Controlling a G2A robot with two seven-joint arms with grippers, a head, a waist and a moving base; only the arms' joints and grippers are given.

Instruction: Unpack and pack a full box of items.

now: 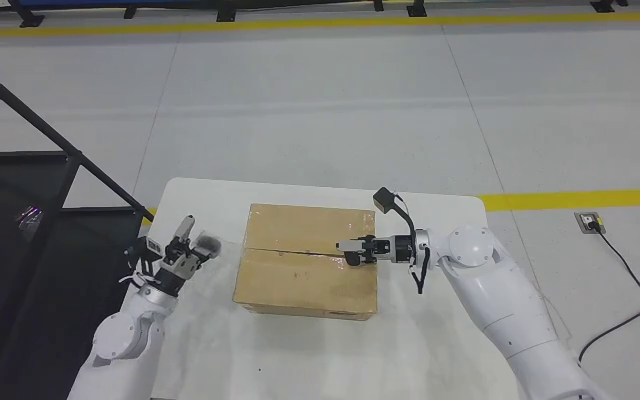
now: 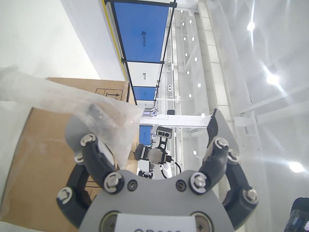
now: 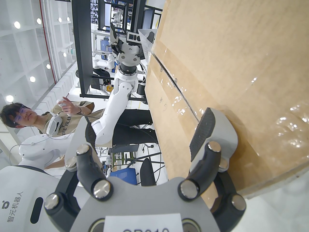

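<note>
**A:** Right gripper [image 3: 146, 121] is spread wide, nothing between its jaws. One ribbed black pad [image 3: 201, 131] sits right at the seam [image 3: 169, 76] on top of the cardboard box [image 1: 307, 262], and the other finger hangs out in open air. Can't tell if the pad actually presses on the card or just skims it.

**B:** Where's the box tho?

**A:** Middle of the white, round-cornered table [image 1: 440, 330]. Plain brown card, flat rectangular top, both flaps shut and sealed with shiny clear tape [image 3: 178, 108] that's wrinkled and throwing glare. That gripper comes in from the box's 3 o'clock side, over the seam.

**B:** And the other arm?

**A:** Left gripper [image 2: 144, 121] is at the box's 9 o'clock, just beside it, angled upward. Jaws spread wide too, not pinching anything. A crinkly strip of clear film is draped over one finger, between the gripper and the box wall.

**B:** What's behind the film?

**A:** Just the finger's own dark pad, blurry through the film. The film also covers that fingertip, so I can't say how it's hanging on. Whatever's in the box is hidden under the flaps, and in the right wrist view the box runs off the edge, so its far corners are cut off.
</note>
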